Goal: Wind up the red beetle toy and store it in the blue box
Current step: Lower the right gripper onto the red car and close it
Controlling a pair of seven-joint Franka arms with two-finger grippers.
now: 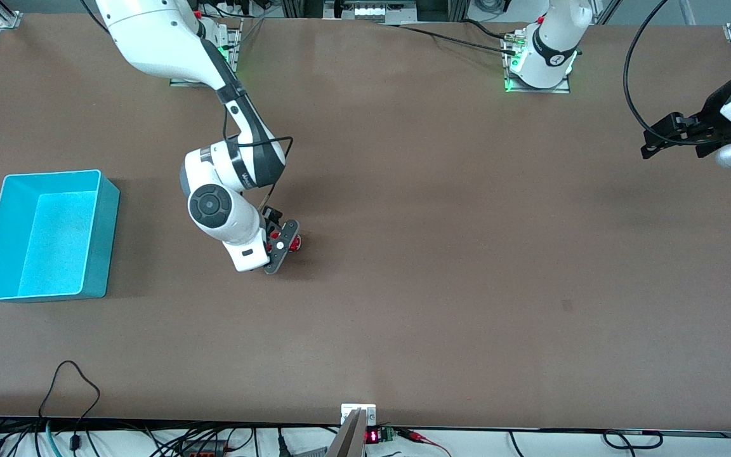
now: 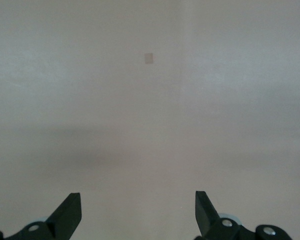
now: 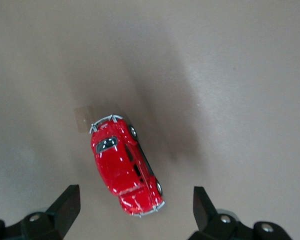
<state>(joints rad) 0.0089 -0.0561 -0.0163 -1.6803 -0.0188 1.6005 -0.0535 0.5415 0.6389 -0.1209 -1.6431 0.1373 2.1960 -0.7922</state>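
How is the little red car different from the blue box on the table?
The red beetle toy is tiny, glossy and closed-bodied; the blue box is far larger, turquoise and open-topped with nothing in it. The toy lies under the right gripper, whose fingers are open; the box stands apart, toward the right arm's end of the table. Both rest on the brown tabletop.
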